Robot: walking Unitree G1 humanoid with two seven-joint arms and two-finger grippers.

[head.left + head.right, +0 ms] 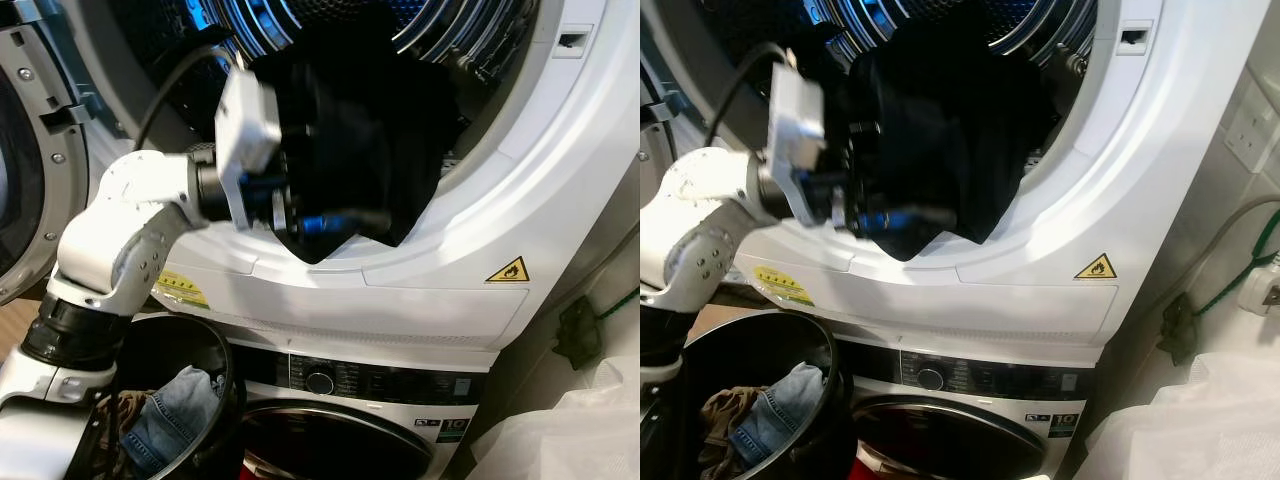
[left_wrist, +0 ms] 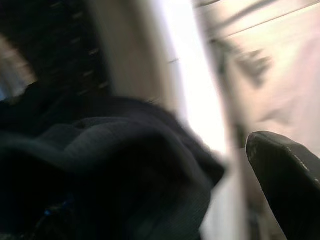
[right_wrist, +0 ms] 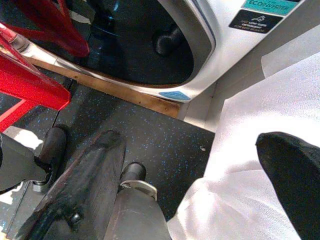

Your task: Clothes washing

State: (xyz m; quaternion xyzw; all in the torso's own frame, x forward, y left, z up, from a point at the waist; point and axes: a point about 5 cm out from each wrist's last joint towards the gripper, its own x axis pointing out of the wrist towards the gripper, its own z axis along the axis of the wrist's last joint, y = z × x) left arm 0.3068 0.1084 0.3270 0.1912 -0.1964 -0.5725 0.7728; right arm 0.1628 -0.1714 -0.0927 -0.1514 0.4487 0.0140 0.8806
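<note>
A black garment [image 1: 370, 140] is next to the open left gripper [image 1: 300, 215] at the dryer drum [image 1: 470, 40] lip (half outside), so slipping out is risked if left like this.

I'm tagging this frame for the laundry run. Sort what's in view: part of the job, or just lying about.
Part of the job:
- black garment
- upper machine's drum opening
- left end effector
- black basket with jeans

Lying about:
- white plastic bag
- green cable
- red frame
</note>
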